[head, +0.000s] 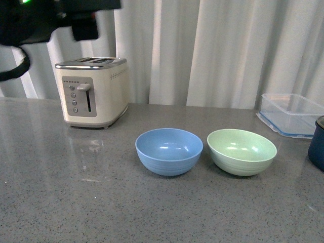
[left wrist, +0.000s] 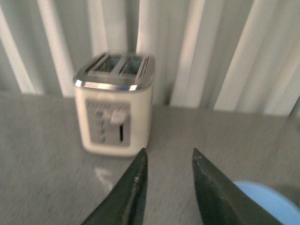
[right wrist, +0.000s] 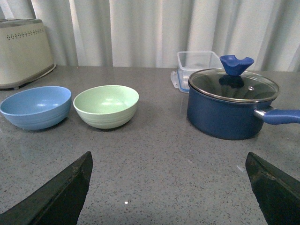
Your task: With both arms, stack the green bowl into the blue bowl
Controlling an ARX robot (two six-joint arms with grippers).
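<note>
The green bowl [head: 242,151] stands upright and empty on the grey counter, just right of the blue bowl [head: 169,151], a small gap between them. Both show in the right wrist view, green bowl [right wrist: 106,106] and blue bowl [right wrist: 36,107]. My left gripper [left wrist: 168,152] is open and empty, high over the counter facing the toaster; an edge of the blue bowl [left wrist: 272,201] shows beside one finger. The left arm housing [head: 45,17] fills the front view's top left. My right gripper [right wrist: 168,161] is wide open and empty, low over the counter, short of the bowls.
A cream toaster [head: 93,91] stands at the back left. A clear plastic container [head: 291,114] is at the back right. A dark navy pot [right wrist: 232,105] with a glass lid stands right of the green bowl. White curtains hang behind the counter.
</note>
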